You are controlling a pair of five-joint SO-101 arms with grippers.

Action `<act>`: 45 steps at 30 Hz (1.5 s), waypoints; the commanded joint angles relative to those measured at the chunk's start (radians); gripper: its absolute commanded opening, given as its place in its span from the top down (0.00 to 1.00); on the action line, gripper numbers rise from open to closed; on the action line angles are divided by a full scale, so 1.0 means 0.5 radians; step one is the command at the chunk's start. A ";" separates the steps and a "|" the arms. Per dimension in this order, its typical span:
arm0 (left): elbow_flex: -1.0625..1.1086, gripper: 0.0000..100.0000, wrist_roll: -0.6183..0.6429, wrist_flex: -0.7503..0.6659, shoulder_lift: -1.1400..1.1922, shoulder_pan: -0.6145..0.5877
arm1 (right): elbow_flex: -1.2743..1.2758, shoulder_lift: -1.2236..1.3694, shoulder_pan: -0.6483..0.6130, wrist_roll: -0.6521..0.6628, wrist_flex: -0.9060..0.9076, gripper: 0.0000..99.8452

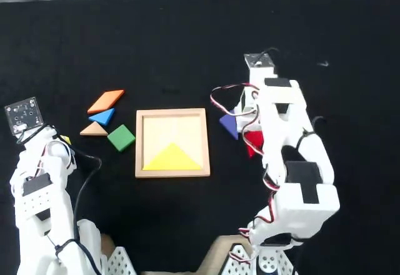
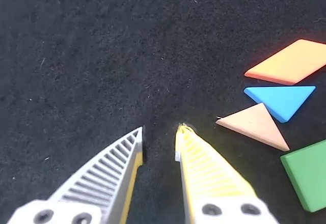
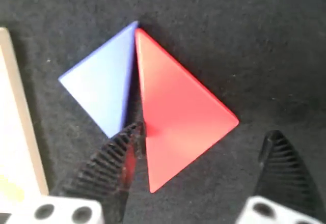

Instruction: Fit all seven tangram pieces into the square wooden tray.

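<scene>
Square pale-wood tray (image 1: 171, 111) sits mid-counter (image 1: 175, 44), which is black fuzzy cloth. Inside lies a flat yellow triangle (image 1: 172, 157), long edge along the rim nearest the arms, apex pointing away from them. On L arm's side of tray: orange parallelogram (image 1: 105, 100) w/ long axis diagonal, sky-blue triangle (image 1: 104, 116), wood triangle (image 1: 94, 129), green square (image 1: 120, 137). On the other side, glossy red triangle (image 3: 178, 117) and dark-blue triangle (image 3: 102, 91) meet at a corner. R tool (image 3: 204, 132) gapes wide astride red, gripping nothing. L tool (image 2: 160, 129) is slightly apart, empty, over bare cloth.
</scene>
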 commanded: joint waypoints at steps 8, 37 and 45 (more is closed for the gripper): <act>-0.020 0.88 -0.025 -0.046 -0.037 0.029 | -0.256 0.097 0.037 0.028 0.098 0.64; -0.020 0.88 -0.025 -0.046 -0.037 0.029 | -0.407 0.327 0.015 0.138 0.224 0.64; 0.032 0.88 -0.025 -0.160 -0.037 0.029 | -0.407 0.339 -0.003 0.141 0.224 0.64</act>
